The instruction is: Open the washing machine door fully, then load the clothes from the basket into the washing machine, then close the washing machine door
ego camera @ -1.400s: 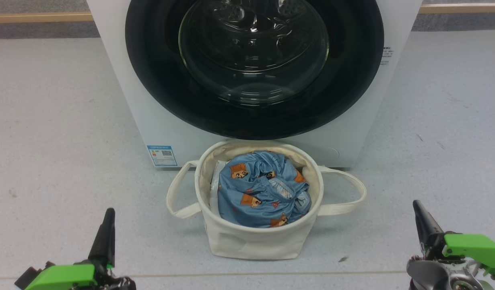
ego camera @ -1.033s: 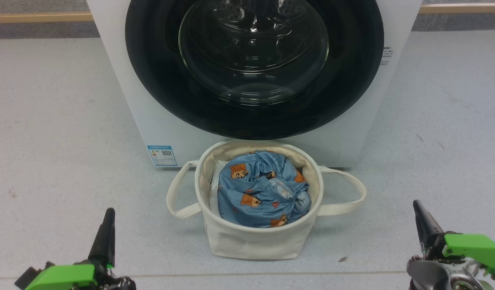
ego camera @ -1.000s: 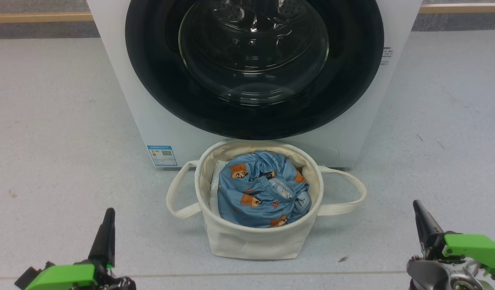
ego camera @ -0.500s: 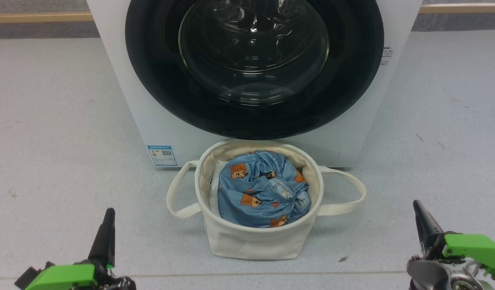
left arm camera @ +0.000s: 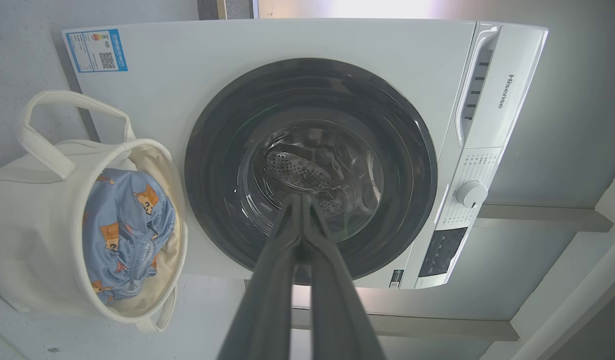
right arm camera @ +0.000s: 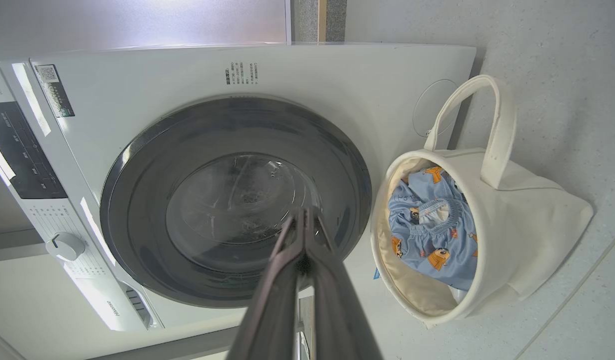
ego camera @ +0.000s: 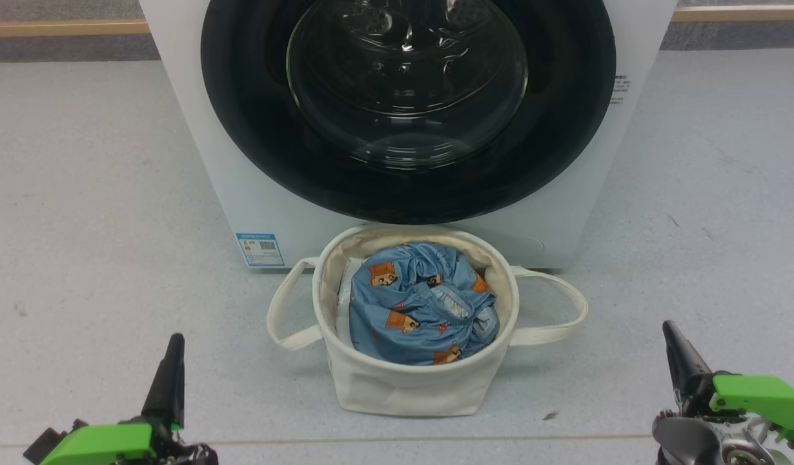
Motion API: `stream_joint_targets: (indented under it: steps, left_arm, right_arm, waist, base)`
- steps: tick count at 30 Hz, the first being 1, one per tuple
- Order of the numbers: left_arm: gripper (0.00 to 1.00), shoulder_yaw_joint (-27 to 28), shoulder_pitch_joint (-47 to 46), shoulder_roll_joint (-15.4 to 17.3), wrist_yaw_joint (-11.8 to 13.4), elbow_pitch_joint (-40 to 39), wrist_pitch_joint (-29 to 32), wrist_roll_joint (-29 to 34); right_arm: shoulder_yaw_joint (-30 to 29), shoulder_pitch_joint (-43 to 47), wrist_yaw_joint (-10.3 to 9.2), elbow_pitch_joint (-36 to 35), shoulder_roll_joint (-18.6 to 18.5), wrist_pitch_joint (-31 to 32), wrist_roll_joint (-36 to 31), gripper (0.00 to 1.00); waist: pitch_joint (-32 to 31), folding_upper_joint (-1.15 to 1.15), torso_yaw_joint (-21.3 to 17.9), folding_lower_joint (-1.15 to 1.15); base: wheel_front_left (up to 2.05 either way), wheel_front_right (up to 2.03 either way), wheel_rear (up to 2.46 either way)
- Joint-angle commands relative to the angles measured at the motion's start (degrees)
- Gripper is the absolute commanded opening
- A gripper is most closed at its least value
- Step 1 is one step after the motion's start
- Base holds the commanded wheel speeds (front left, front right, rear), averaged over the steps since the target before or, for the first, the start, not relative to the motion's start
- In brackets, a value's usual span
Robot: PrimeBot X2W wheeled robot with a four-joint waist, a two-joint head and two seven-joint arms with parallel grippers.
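Shows no change across the last moments: washing machine door [ego camera: 407,110] still shut flush on the white washing machine [ego camera: 242,206], bear-print clothes [ego camera: 419,303] heaped in the basket [ego camera: 403,391] just before it, left gripper [ego camera: 174,342] and right gripper [ego camera: 673,339] pinched closed, empty, well back, so opening not yet begun.

The right tool [right arm camera: 303,220] rises from the bottom edge, its two dark fingertips pressed together, holding nothing, in front of the washing machine door [right arm camera: 152,200]. The door sits flush against the white washing machine [right arm camera: 287,75]. Just beside it, the cream basket [right arm camera: 527,215] on the floor [right arm camera: 562,100] holds the blue bear-print clothes [right arm camera: 432,225].
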Motion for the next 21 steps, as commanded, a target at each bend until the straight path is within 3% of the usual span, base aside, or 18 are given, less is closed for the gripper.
stream_joint_targets:
  steps: [1,9,10,21]
  left_arm:
    - [0.00,1.97,-2.93,0.29,-0.43,-2.18,0.40,0.35]
    - [0.00,1.97,-2.93,0.29,-0.43,-2.18,0.40,0.35]
    - [1.00,0.00,0.00,0.00,0.00,0.00,0.00,0.09]
    - [1.00,0.25,0.68,-0.02,0.49,3.58,-0.24,-0.08]
  right_arm:
    - [0.93,-2.54,0.01,-1.95,-1.50,-0.37,0.35,0.00]
    - [0.93,-2.54,0.01,-1.95,-1.50,-0.37,0.35,0.00]
    - [0.00,0.00,0.00,0.00,0.00,0.00,0.00,1.00]
    - [0.10,0.57,0.01,3.15,1.63,-0.24,-0.76,1.00]
  waist:
    - [0.00,0.00,0.00,0.00]
    - [0.00,0.00,0.00,0.00]
    - [0.00,0.00,0.00,0.00]
    - [0.00,0.00,0.17,0.05]
  base:
    - [0.00,0.00,0.00]
    - [0.00,0.00,0.00]
    - [0.00,0.00,0.00]
    - [0.00,0.00,0.00]
